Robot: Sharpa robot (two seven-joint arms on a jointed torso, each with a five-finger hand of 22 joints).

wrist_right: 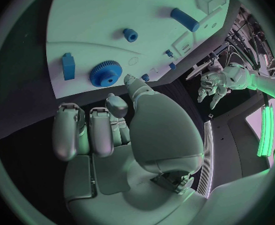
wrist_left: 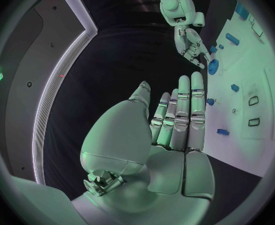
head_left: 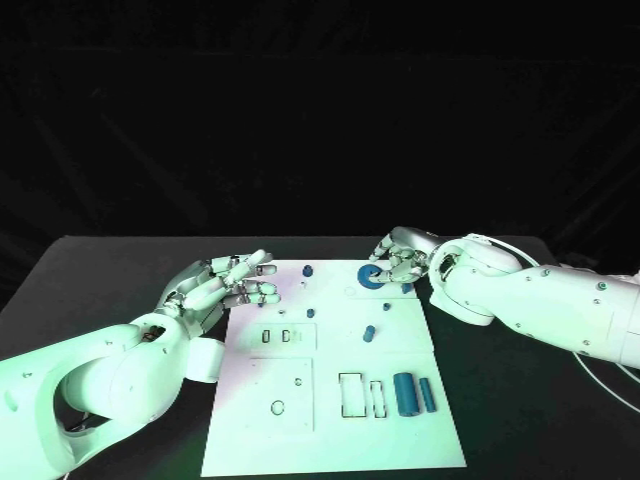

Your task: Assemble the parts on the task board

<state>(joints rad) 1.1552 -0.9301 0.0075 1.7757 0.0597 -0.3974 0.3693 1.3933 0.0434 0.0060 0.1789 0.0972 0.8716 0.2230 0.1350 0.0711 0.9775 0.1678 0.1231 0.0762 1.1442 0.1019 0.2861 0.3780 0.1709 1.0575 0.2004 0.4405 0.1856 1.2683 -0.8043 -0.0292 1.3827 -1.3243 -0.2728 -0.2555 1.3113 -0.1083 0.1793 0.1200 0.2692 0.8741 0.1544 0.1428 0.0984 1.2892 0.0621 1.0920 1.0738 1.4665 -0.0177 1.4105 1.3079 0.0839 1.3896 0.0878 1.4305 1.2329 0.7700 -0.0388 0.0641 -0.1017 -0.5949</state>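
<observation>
The white task board (head_left: 335, 420) lies in the middle of the black table. A blue gear (head_left: 369, 276) sits near its far edge. My right hand (head_left: 402, 262) hovers just right of the gear, fingers apart and holding nothing; its thumb tip (wrist_right: 130, 80) is close beside the gear (wrist_right: 106, 73). My left hand (head_left: 227, 285) is at the board's far left edge, fingers stretched out (wrist_left: 175, 120) and empty. Small blue parts (head_left: 307, 270) (head_left: 368, 334) lie on the board, and a thick blue cylinder (head_left: 405, 392) and a thin bar (head_left: 427, 394) lie nearer me.
Rectangular and round recesses (head_left: 352, 392) mark the board's near half. A blue block (wrist_right: 69, 66) lies beside the gear. Bare black table (head_left: 104, 290) runs along both sides of the board.
</observation>
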